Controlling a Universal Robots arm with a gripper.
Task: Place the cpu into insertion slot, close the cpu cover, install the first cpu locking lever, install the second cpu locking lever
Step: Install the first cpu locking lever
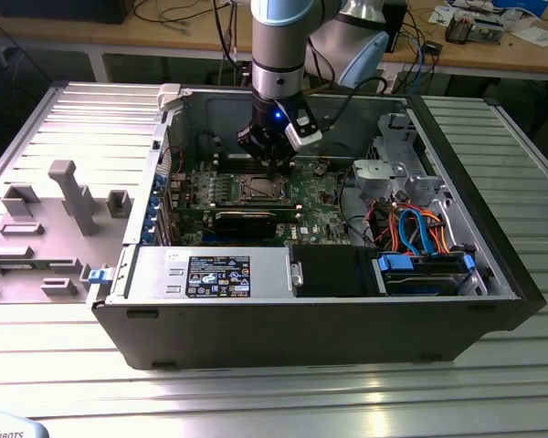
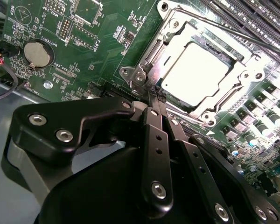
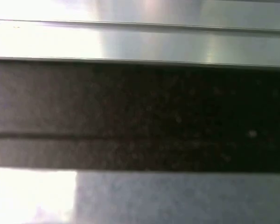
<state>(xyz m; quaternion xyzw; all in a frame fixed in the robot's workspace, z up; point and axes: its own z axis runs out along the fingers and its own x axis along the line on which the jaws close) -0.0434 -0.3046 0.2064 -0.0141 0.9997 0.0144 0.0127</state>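
Second wrist view — end effector (image 2: 155, 95) beside cpu cover (image 2: 224, 100).

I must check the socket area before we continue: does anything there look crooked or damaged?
Nothing stands out. The cpu lies flat and square inside the cover, and the tool, fingers together, sits at the cover's corner.

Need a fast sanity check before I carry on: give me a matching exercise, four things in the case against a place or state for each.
Things:
1. cpu
2. cpu cover
3. gripper
4. coin battery

Place or state:
A. round, silver, on the green board apart from the socket
B. lying flat around the chip
C. seated in the insertion slot, bright top showing
D. jaws together, tips at the socket's corner

Pairs: 1-C, 2-B, 3-D, 4-A
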